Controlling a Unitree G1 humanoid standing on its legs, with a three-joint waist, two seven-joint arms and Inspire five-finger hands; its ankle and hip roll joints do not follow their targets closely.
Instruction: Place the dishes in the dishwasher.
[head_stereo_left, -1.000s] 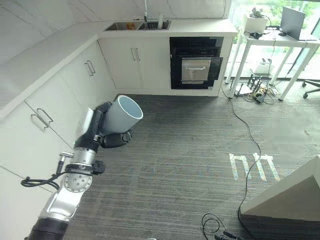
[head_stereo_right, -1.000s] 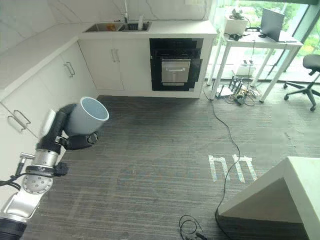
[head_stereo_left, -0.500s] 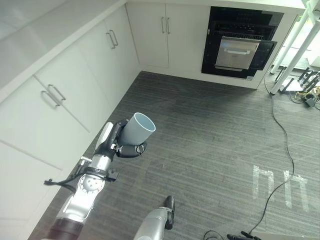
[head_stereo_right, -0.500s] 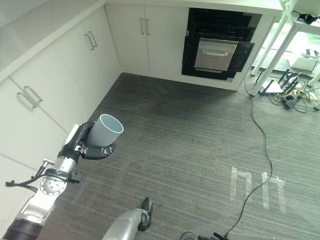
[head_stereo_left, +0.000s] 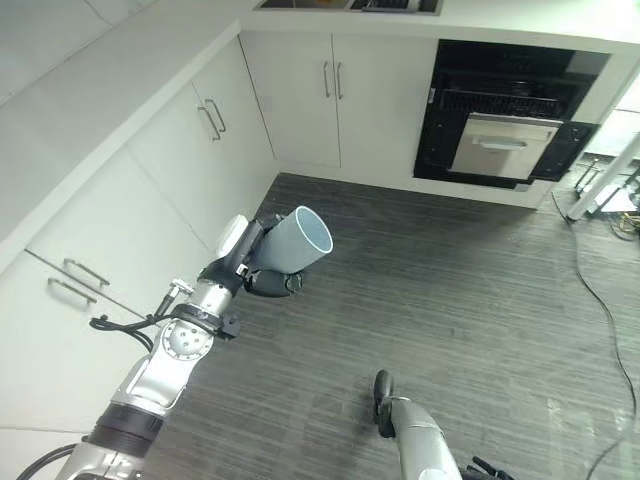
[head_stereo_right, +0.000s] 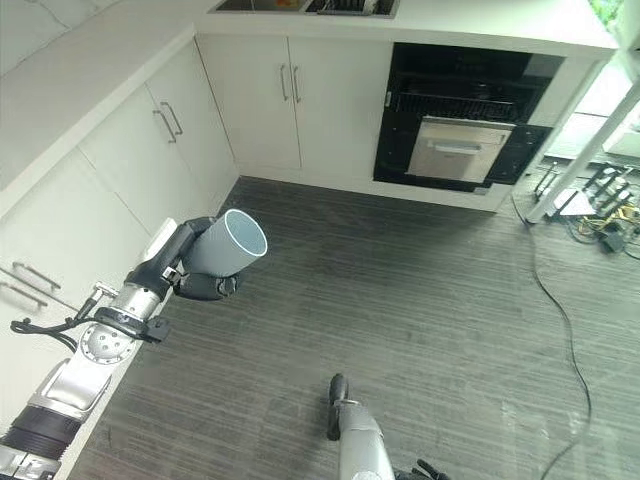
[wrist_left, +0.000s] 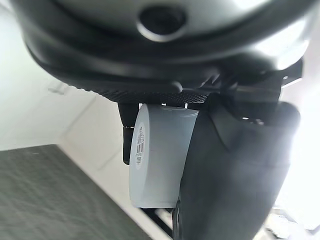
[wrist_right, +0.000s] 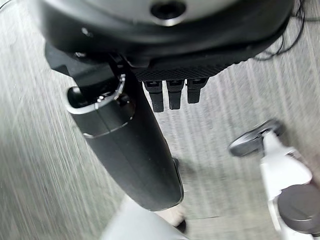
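Note:
A pale grey-blue cup (head_stereo_left: 295, 240) lies tilted in my left hand (head_stereo_left: 263, 284), its open mouth towards the black appliance. The hand's fingers and thumb are curled round the cup's body (wrist_left: 157, 155), held over the dark floor beside the white cabinets. The black built-in dishwasher (head_stereo_left: 505, 140) stands at the far wall under the counter, its silver-fronted door tipped partly open. My right hand (head_stereo_left: 381, 398) hangs low near the floor with relaxed fingers (wrist_right: 175, 95) and holds nothing.
White cabinets (head_stereo_left: 150, 170) with bar handles run along the left under a white counter (head_stereo_left: 100, 80). A sink (head_stereo_right: 305, 5) sits at the far counter. A black cable (head_stereo_left: 600, 290) trails over the floor at the right, near white table legs (head_stereo_right: 575, 165).
The camera has shifted, bringing the cabinets and dishwasher nearer, the dishwasher further to the right. The cup stays in my left hand. My leg and foot have come into view at the bottom.

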